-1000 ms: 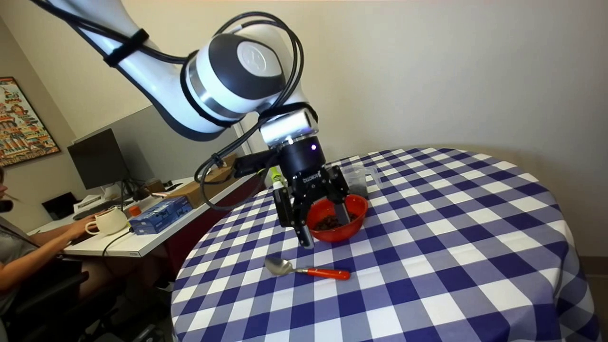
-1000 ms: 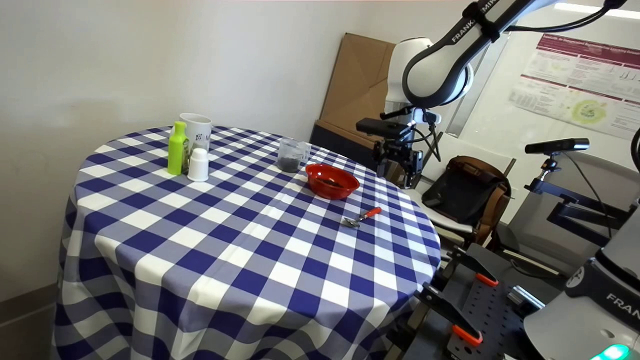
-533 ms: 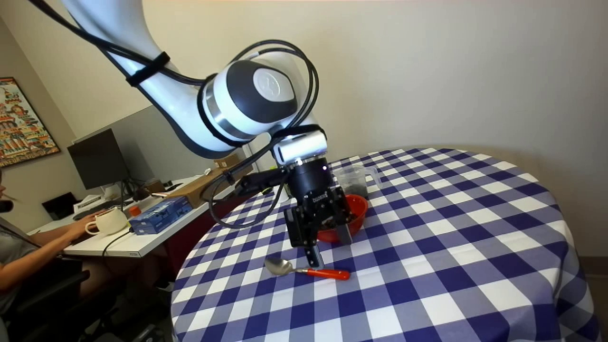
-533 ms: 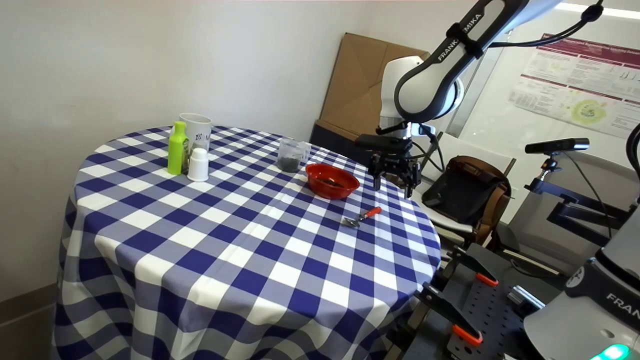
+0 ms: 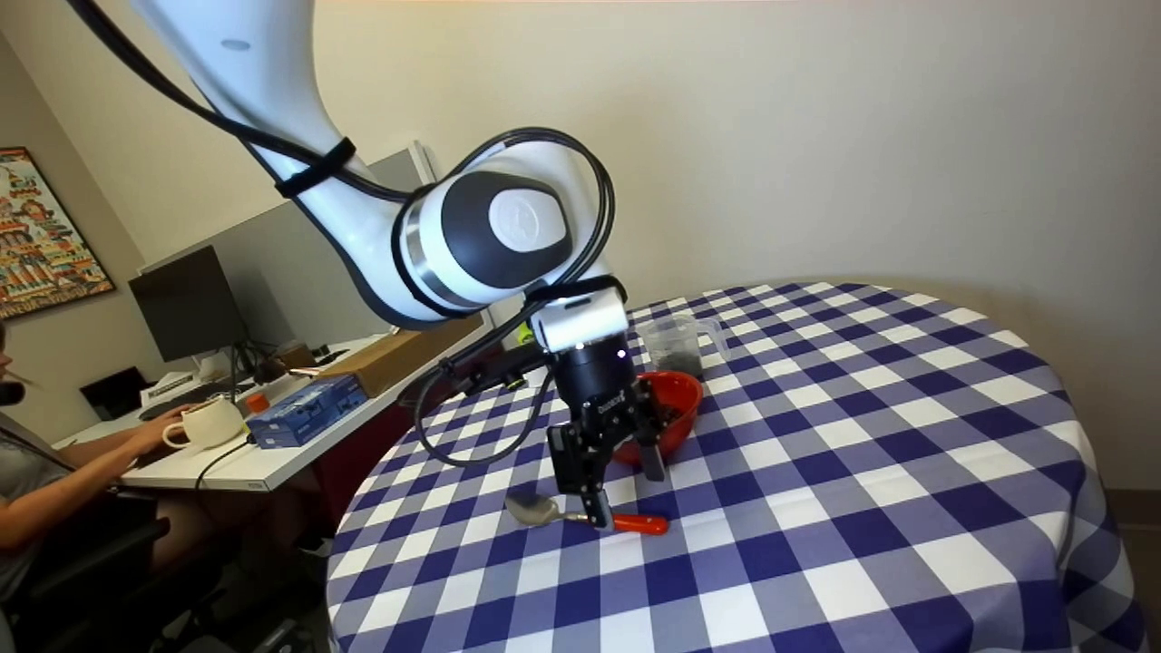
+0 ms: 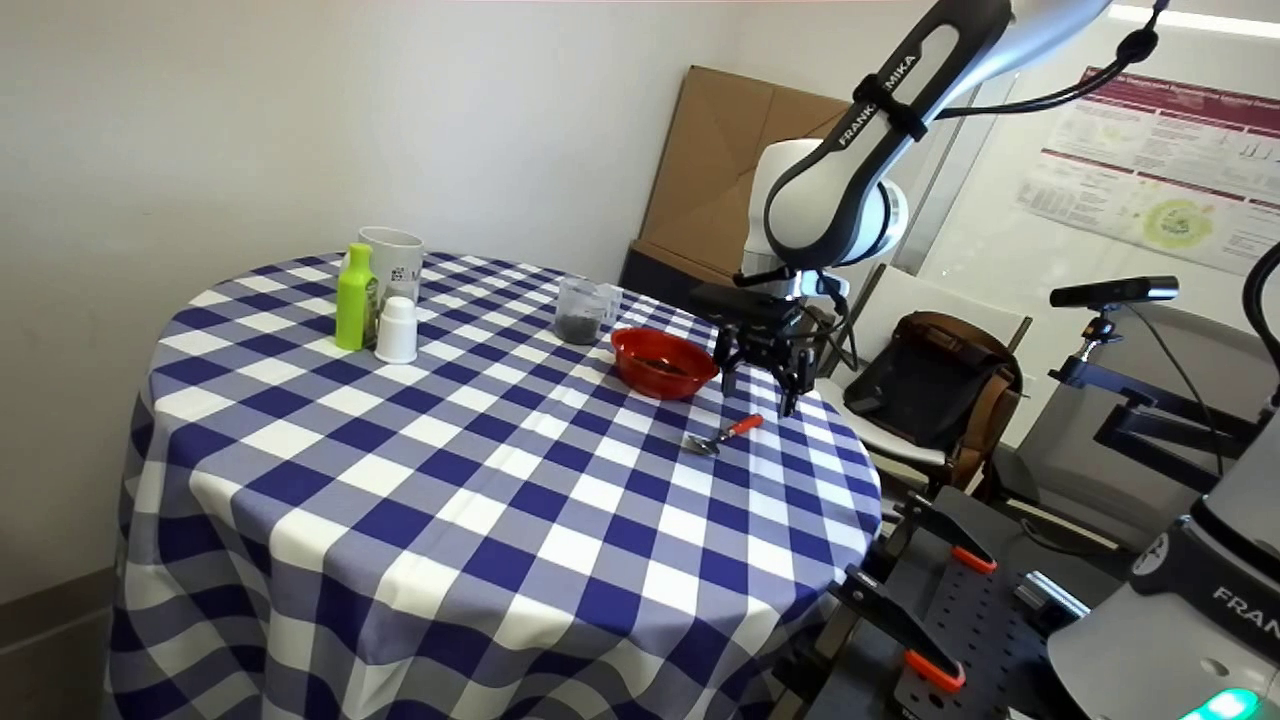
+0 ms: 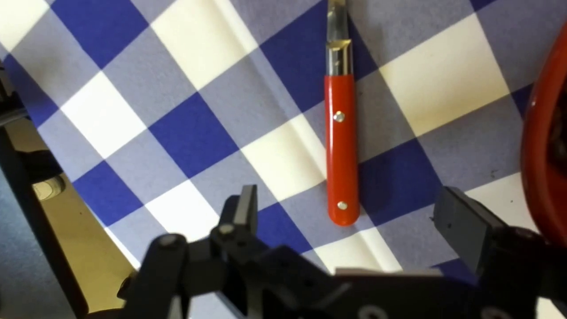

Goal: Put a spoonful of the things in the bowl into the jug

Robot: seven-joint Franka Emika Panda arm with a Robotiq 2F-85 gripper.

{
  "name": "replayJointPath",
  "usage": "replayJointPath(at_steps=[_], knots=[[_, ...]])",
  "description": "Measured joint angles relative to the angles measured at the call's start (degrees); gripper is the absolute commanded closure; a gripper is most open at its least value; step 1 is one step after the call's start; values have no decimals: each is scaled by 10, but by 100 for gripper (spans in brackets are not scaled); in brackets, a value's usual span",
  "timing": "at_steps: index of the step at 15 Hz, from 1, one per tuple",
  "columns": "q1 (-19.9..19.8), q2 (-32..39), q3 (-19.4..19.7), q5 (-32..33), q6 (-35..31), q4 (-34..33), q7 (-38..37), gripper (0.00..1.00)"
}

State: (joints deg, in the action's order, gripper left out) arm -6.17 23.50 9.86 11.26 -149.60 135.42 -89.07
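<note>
A spoon with a red handle lies on the checkered tablecloth in both exterior views, its handle partly behind a finger in one of them; the spoon is fully visible elsewhere. My gripper is open and empty above the handle. In the wrist view the handle's end lies between the spread fingers, not touched. The red bowl with dark brown bits stands beside the gripper; its rim is near one finger. The clear jug stands behind the bowl, with dark stuff at its bottom.
A green bottle, a white container and a white mug stand together on the round table. The table edge shows in the wrist view. A desk with a blue box is beside the table.
My gripper has moved down toward the spoon's handle, staying open. In an exterior view it has also shifted left toward the bowl. The spoon, bowl and jug have not moved.
</note>
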Motion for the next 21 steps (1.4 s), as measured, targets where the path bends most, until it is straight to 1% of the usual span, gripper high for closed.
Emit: replayJointPath(at_steps=[2, 5, 6, 8, 11, 16, 17, 18, 21], knots=[[5, 3, 0, -23, -9, -1, 17, 9], [10, 3, 0, -43, -12, -3, 39, 11], [11, 3, 0, -45, -14, -3, 42, 4], [13, 3, 3, -46, -15, -3, 49, 0], [15, 3, 11, -46, -17, -1, 53, 0], [27, 6, 37, -46, -37, 13, 53, 0], [30, 7, 41, -46, -43, 17, 53, 25], [33, 9, 45, -46, -49, 20, 53, 26], [44, 14, 54, -46, -68, 29, 53, 47]])
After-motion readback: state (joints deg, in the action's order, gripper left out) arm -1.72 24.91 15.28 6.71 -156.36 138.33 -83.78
